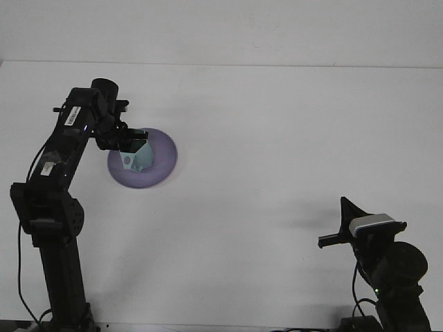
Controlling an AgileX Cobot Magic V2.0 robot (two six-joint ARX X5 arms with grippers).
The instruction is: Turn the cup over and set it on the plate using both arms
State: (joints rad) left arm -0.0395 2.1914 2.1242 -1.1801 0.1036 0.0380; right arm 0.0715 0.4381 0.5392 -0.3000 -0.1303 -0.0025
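Note:
A pale teal cup [137,159] stands on the left half of the purple plate [163,153], at the table's left side. The mouth of the cup faces up and toward the arm. My left gripper [127,143] reaches down from the upper left and is shut on the cup at its rim. My right gripper [333,223] hangs low at the bottom right, far from the plate. It is shut, with nothing between its fingers.
The white table [277,138] spreads wide between the plate and the right arm. Its far edge runs along the top of the view. The left arm's base column [59,277] stands at the lower left.

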